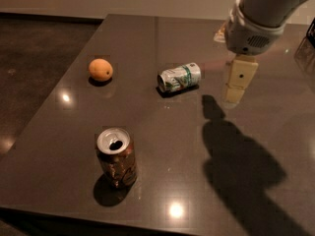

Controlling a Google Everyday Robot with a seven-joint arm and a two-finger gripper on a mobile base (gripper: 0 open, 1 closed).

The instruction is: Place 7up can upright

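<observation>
The 7up can [179,77], silver-white with green lettering, lies on its side near the middle of the dark table [162,132], its top end facing left. My gripper [235,90] hangs from the arm at the upper right, above the table and to the right of the can, apart from it and holding nothing.
A brown can [116,157] stands upright with an open top at the front left. An orange [100,69] sits at the left. The table's left edge borders a dark floor [34,58]. The arm's shadow [236,161] falls over the front right.
</observation>
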